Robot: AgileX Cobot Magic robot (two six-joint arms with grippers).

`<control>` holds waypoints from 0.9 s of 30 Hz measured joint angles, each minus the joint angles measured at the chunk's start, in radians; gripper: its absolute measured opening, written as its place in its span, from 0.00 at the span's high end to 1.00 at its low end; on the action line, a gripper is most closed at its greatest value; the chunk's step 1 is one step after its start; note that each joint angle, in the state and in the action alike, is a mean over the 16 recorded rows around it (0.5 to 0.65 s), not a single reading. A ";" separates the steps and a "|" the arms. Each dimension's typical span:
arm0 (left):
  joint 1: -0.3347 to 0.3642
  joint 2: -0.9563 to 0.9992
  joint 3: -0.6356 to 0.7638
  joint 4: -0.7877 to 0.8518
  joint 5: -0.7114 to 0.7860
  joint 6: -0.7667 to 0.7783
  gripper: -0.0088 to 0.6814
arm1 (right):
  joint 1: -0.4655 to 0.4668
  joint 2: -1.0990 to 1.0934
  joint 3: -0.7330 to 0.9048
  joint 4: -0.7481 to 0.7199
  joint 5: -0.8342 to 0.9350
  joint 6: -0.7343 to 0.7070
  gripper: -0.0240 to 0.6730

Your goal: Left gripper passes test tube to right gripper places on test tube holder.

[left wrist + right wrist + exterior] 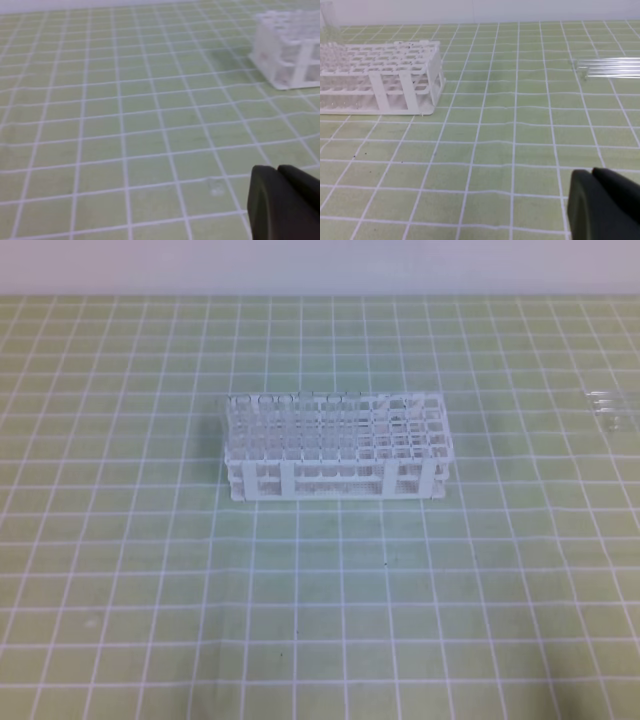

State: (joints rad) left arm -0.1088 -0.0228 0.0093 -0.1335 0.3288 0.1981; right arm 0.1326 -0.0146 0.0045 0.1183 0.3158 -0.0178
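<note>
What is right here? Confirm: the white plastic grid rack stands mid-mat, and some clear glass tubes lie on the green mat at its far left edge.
One detail is wrong. The white plastic grid rack does stand mid-mat, but some clear glass tubes lie on the green gridded mat at its far right edge, not the left. The exterior high view shows this.

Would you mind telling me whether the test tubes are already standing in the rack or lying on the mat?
Both: many test tubes stand in the white rack, and a few lie flat on the green mat.
</note>
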 joint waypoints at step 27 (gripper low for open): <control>0.090 0.002 0.005 0.000 -0.004 0.000 0.99 | -0.083 0.000 -0.002 0.003 0.000 0.000 0.99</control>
State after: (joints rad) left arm -0.0187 -0.0210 0.0145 -0.1339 0.3250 0.1982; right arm 0.0493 -0.0142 0.0028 0.1213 0.3158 -0.0178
